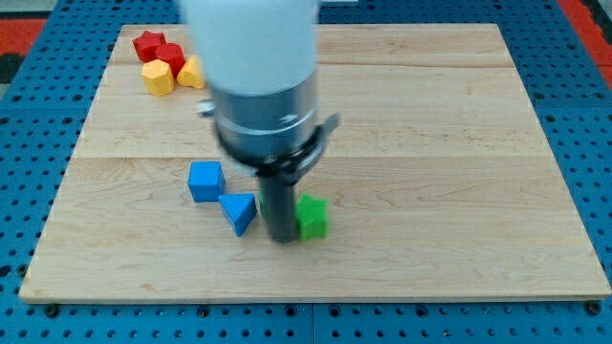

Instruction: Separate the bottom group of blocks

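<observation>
The bottom group lies low on the wooden board (430, 143): a blue cube (206, 181), a blue triangular block (239, 211) just to its lower right, and a green block (312, 217) further to the view's right. My tip (281, 237) stands between the blue triangular block and the green block, touching the green block's left side. Part of the green block is hidden behind the rod.
A second group sits at the board's top left: a red star-shaped block (146, 44), a red block (171, 57), a yellow block (158, 77) and another yellow block (192, 73) partly hidden by the arm's white body (253, 48).
</observation>
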Robot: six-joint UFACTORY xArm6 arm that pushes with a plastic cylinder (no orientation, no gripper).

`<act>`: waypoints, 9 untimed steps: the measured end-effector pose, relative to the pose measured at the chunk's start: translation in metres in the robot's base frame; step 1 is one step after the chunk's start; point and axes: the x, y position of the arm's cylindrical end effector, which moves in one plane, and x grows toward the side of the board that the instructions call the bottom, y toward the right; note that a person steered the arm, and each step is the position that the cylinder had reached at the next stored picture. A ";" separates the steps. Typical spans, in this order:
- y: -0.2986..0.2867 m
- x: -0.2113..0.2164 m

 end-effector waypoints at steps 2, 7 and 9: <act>-0.046 -0.025; -0.065 -0.090; -0.009 -0.073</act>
